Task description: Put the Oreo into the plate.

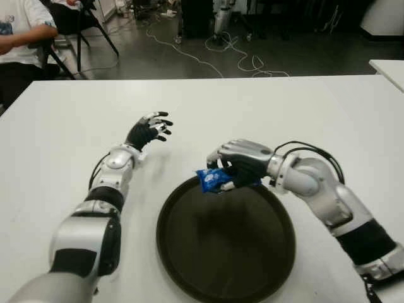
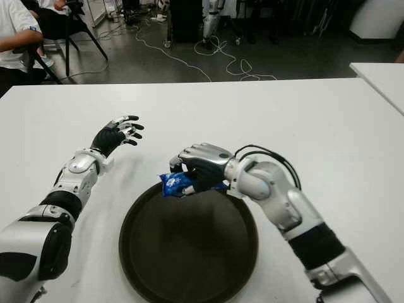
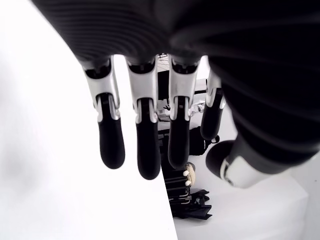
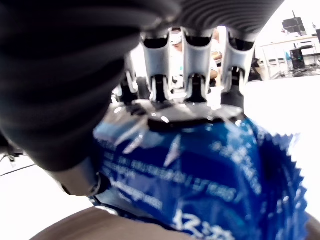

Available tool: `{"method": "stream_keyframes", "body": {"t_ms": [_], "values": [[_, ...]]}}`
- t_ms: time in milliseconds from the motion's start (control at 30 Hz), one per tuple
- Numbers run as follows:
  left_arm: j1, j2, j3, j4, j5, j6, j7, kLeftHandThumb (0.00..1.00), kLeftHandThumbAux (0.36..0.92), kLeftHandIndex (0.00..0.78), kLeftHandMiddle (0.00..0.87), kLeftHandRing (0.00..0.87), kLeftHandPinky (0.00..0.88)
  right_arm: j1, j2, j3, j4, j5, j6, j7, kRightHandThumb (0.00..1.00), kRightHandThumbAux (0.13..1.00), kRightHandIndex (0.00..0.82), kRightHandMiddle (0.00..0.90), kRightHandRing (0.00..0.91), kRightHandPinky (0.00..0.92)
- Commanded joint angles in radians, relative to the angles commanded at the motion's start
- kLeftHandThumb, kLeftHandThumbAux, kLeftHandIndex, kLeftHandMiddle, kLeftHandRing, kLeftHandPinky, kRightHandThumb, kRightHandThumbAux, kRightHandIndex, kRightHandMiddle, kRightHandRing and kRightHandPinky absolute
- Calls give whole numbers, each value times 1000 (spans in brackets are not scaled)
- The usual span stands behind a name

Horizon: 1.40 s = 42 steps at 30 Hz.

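A blue Oreo packet (image 1: pixel 213 180) is clasped in my right hand (image 1: pixel 237 165), whose fingers curl over it just above the far rim of the dark round plate (image 1: pixel 225 278). The right wrist view fills with the packet's blue wrapper (image 4: pixel 200 180) pressed under the fingers (image 4: pixel 192 75). My left hand (image 1: pixel 149 130) hovers to the left of the plate over the white table (image 1: pixel 315 113), fingers spread and holding nothing.
A person sits on a chair at the far left beyond the table (image 1: pixel 19 38). Cables lie on the dark floor behind the table (image 1: pixel 208 50). Another white table corner shows at the far right (image 1: pixel 388 66).
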Motion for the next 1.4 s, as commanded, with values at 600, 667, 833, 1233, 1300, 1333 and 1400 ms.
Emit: {"method": "stream_keyframes", "body": {"t_ms": [600, 667, 833, 1233, 1300, 1333, 1400], "values": [[-3, -6, -1, -1, 2, 10, 18, 540, 638, 227, 341, 389, 432, -17, 47, 40, 110, -63, -34, -93, 688, 734, 424, 701, 718, 712], [-4, -6, 0, -1, 1, 12, 19, 539, 636, 220, 338, 387, 430, -22, 60, 55, 133, -74, -43, -108, 687, 733, 424, 710, 723, 711], [-5, -5, -4, 0, 6, 16, 21, 545, 639, 216, 334, 387, 432, -27, 68, 70, 139, -73, -58, -104, 688, 732, 425, 710, 716, 700], [-4, -10, 0, -3, 0, 11, 17, 553, 662, 235, 338, 388, 436, -14, 73, 75, 142, -30, -90, -73, 689, 731, 428, 719, 720, 714], [-3, -10, 0, -4, -1, 9, 17, 547, 659, 229, 338, 390, 439, -13, 71, 76, 142, -29, -92, -69, 689, 732, 428, 723, 724, 720], [-3, -10, 0, -4, 0, 8, 18, 544, 656, 224, 336, 390, 440, -13, 71, 76, 141, -29, -93, -68, 689, 732, 428, 724, 726, 723], [-3, -11, 0, -4, 0, 7, 18, 541, 653, 221, 335, 389, 441, -12, 71, 77, 141, -31, -94, -66, 689, 732, 428, 724, 728, 725]]}}
